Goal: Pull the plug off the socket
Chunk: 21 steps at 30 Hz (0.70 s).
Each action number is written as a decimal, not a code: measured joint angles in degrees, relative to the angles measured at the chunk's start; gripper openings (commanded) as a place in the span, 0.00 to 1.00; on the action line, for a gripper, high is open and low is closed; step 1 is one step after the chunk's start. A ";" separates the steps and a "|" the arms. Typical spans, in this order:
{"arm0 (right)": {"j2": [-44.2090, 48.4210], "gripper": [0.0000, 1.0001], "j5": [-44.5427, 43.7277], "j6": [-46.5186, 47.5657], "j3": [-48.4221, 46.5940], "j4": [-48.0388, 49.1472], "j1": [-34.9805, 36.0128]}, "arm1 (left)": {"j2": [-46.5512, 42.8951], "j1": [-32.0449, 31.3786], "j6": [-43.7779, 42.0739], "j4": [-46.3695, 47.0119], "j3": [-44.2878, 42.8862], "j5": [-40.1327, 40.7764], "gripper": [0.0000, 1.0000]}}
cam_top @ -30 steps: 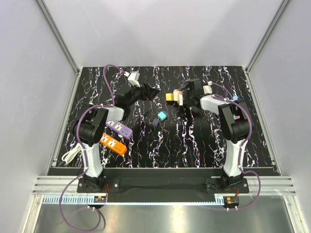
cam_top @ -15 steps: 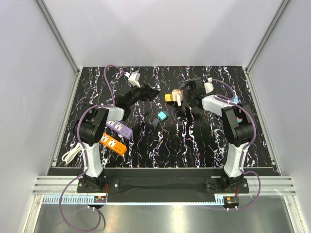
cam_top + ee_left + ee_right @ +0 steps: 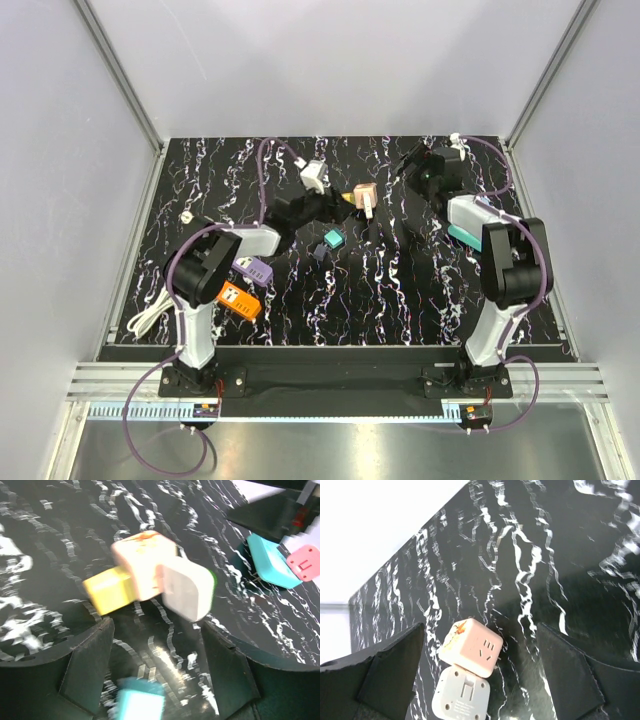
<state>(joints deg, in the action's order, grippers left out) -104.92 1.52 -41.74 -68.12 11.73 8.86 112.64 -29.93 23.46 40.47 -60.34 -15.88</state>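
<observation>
Left gripper spread, holding nothing. Pink socket, white plug seated in it, just ahead of tips on surface; yellow block touching socket. Right gripper spread, empty, socket farther ahead of it.

Risk: socket unanchored, so one-gripper pull likely drags whole cluster; closing across seam would clamp both parts together.

Left wrist view, blurred, shows yellow block; right wrist view hides it, shows socket's hole face instead.
</observation>
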 measured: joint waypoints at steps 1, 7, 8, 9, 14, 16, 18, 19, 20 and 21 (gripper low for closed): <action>-0.90 1.00 2.21 0.96 -0.26 1.18 -0.68 | 0.00 -1.16 -0.28 -1.09 -0.92 1.27 0.77; -7.06 1.00 10.71 3.76 0.98 7.69 -3.32 | 0.00 -6.97 -1.46 -5.03 -6.14 12.22 0.80; -7.80 1.00 11.67 4.11 1.60 8.28 -3.52 | 0.02 -7.85 -1.64 -5.75 -6.86 14.16 0.80; -8.44 1.00 12.22 4.44 1.97 8.52 -3.69 | 0.15 -8.72 -1.73 -7.65 -8.00 16.35 0.80; -9.86 1.00 15.34 5.97 2.69 9.05 -4.20 | 4.55 -12.46 -1.79 -15.13 -17.42 26.27 0.80; -9.86 1.00 16.13 6.58 2.71 9.94 -4.31 | 5.55 -13.66 -1.40 -16.98 -18.82 28.89 0.78; -9.86 1.00 16.41 7.21 2.73 10.56 -4.37 | 6.05 -14.53 -1.18 -18.49 -19.15 30.75 0.77; -9.86 1.00 16.63 7.50 2.80 10.91 -4.42 | 6.45 -14.88 -1.11 -19.28 -19.43 31.74 0.77; -9.86 1.00 16.76 7.69 2.84 11.15 -4.44 | 6.91 -15.17 -1.05 -20.33 -19.96 32.59 0.77; -9.86 1.00 16.85 7.87 2.84 11.19 -4.48 | 7.45 -15.43 -1.03 -21.33 -20.63 33.38 0.77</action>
<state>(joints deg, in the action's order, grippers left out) -114.78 18.37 -33.87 -65.28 22.92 4.38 120.09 -45.36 22.44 19.14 -80.97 17.50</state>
